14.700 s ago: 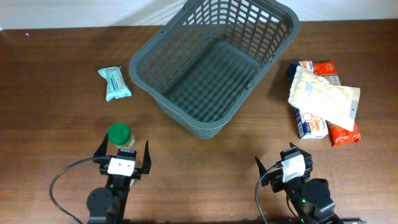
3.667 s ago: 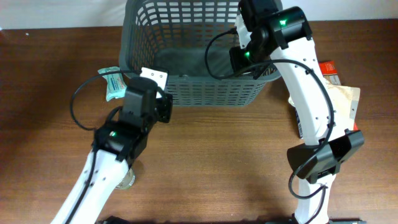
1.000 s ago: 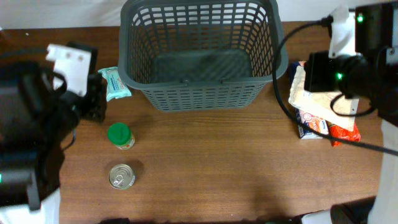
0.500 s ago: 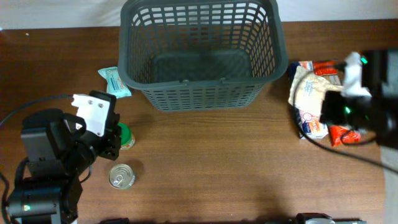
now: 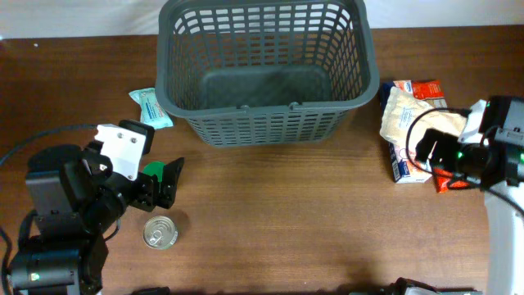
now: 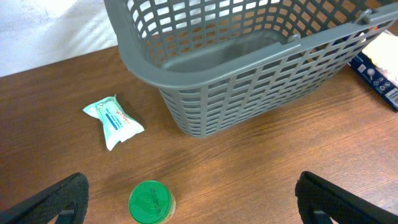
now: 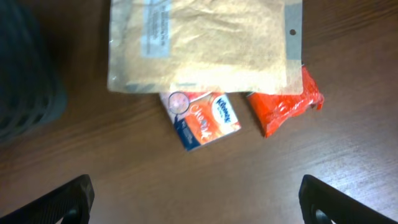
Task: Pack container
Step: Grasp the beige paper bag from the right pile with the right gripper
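The container [image 5: 266, 129] is a large dark grey slotted basket at the back middle, empty inside; it also shows in the left wrist view [image 6: 249, 81]. My left gripper [image 5: 162, 183] is open and empty, high over a green-lidded jar [image 5: 151, 170]. In the left wrist view the jar [image 6: 150, 201] stands between the wide-apart fingers [image 6: 196, 208]. My right gripper [image 5: 432, 152] is open and empty above a pile of packets at the right. In the right wrist view its fingers [image 7: 196, 208] are spread just in front of the pile.
A teal wipes pack [image 5: 151, 108] lies left of the basket. A tin can [image 5: 160, 233] stands near the front left. The pile holds a beige pouch [image 7: 199, 43] on top, an orange-blue tissue pack [image 7: 205, 118] and a red packet [image 7: 283, 102].
The basket was turned square to the table's back edge earlier. In the last second both arms came down: the left over the green-lidded jar, the right over the packets.
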Robot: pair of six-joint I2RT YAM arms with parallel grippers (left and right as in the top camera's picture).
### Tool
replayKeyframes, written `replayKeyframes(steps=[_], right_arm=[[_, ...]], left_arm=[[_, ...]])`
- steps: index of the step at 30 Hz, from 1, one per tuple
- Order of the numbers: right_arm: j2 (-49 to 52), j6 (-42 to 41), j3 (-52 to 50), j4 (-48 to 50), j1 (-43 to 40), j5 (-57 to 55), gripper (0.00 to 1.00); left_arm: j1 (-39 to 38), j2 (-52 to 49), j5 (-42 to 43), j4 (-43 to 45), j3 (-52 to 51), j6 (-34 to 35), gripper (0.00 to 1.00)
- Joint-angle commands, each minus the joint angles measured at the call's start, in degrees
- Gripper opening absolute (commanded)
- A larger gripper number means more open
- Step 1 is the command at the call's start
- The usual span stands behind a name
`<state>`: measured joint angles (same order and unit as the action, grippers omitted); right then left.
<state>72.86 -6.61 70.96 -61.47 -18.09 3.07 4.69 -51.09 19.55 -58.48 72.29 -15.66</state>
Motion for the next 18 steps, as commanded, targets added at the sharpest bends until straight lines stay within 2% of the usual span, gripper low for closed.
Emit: replayKeyframes(steps=[1,7,18], right_arm=[[4.7,0.7,-0.3,4.5,-1.9,0.2,0.99],[13.1,5.8,-0.3,11.0,-2.2,0.2,0.99],[23.9,6.4,-0.3,25.9,-2.2,2.8,0.99]], left_arm=[[0.3,0.2,0.8,-0.5,-0.1,-0.7,0.99],[0.3,0.2,0.8,-0.5,-0.1,-0.7,0.99],[0.3,0.2,0.8,-0.5,-0.1,-0.7,0.99]])
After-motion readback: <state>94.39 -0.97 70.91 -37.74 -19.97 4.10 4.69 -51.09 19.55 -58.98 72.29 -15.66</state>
